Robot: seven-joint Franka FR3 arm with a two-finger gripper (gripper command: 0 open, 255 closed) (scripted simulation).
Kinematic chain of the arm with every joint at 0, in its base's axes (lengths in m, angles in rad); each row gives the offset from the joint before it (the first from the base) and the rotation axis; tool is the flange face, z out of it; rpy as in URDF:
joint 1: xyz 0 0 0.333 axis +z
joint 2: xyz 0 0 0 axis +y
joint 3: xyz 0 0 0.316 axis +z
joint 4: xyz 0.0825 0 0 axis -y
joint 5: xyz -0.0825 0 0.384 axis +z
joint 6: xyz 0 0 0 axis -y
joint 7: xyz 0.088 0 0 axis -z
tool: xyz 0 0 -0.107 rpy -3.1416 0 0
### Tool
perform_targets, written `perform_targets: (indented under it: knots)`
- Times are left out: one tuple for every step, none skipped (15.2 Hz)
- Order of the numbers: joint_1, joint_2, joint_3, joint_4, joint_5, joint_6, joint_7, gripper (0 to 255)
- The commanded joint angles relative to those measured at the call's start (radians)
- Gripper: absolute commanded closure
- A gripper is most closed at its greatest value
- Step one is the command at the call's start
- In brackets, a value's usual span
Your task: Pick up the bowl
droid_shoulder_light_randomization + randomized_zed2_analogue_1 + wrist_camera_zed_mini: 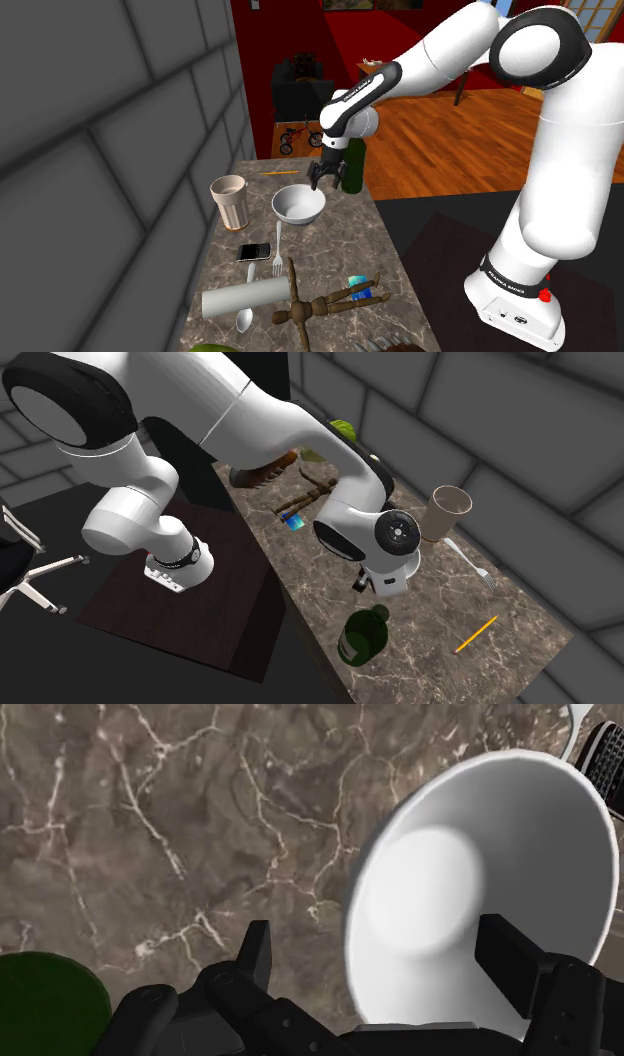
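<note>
Brown marble counter (340, 250) fills the shoulder view's centre, with a grey block wall (100, 150) at left and wood floor (440, 140) upper right. The gripper (322, 180), wide open, straddles the white bowl (299, 205) at its rim.

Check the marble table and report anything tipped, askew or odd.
A white cylinder lies on its side near the lower end of the table in the shoulder view, and a wooden jointed figure lies flat beside it. The bowl and cup stand upright; nothing looks spilled.
</note>
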Motion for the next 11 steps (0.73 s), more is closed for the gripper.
perform_targets:
  knots:
    - [-0.004, 0.057, 0.007, 0.049, 0.03, 0.015, -0.011, 0]
    - [-0.004, 0.066, 0.009, 0.048, 0.035, 0.025, -0.017, 0]
    - [-0.005, 0.076, 0.011, 0.046, 0.04, 0.035, -0.023, 0]
    - [-0.006, 0.085, 0.013, 0.045, 0.045, 0.045, -0.03, 0]
    - [-0.007, 0.095, 0.015, 0.044, 0.05, 0.055, -0.036, 0]
    - [-0.007, 0.105, 0.017, 0.044, 0.056, 0.065, -0.042, 0]
    - [-0.008, 0.115, 0.019, 0.043, 0.061, 0.075, -0.049, 0]
    - [-0.009, 0.126, 0.021, 0.043, 0.066, 0.084, -0.055, 0]
    - [-0.01, 0.132, 0.022, 0.043, 0.069, 0.09, -0.059, 0]
    - [-0.01, 0.131, 0.022, 0.043, 0.069, 0.09, -0.059, 0]
    - [-0.009, 0.135, 0.023, 0.045, 0.07, 0.091, -0.058, 255]
